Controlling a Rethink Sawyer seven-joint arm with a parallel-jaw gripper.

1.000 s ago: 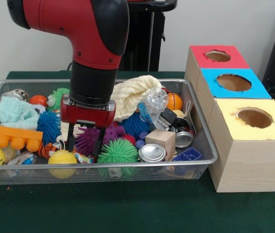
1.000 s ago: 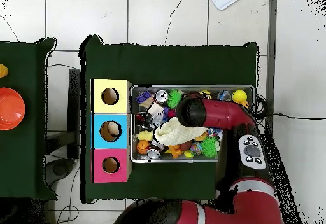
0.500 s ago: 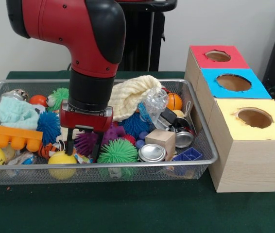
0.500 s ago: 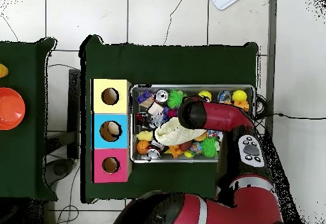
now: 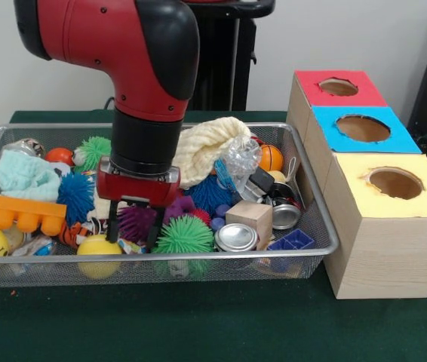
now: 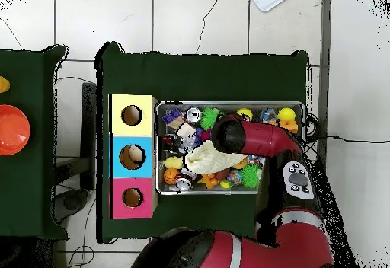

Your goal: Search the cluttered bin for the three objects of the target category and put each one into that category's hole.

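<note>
The wire mesh bin (image 5: 198,256) is full of mixed toys and also shows in the overhead view (image 6: 228,103). My gripper (image 5: 133,230) is open and reaches down into the bin's front middle. Its fingers (image 5: 112,226) straddle a purple spiky ball (image 5: 134,220), next to a yellow ball (image 5: 96,247). A small white bit with coloured spots (image 5: 129,245) shows at the fingertips; I cannot tell whether it is one of the dotted fabric pieces. No other dotted fabric shows. In the overhead view the arm (image 6: 236,134) hides the gripper.
Three wooden boxes stand right of the bin, each with a top hole: red (image 5: 338,87), blue (image 5: 360,128), yellow (image 5: 394,185). The bin holds a cream knitted cloth (image 5: 210,147), green spiky ball (image 5: 182,235), wooden cube (image 5: 249,219), tins (image 5: 236,237), orange brick (image 5: 17,213), mint cloth (image 5: 21,175).
The gripper has sunk a little lower into the bin over the purple spiky ball. Its fingers stay apart. Nothing in the bin has visibly moved.
</note>
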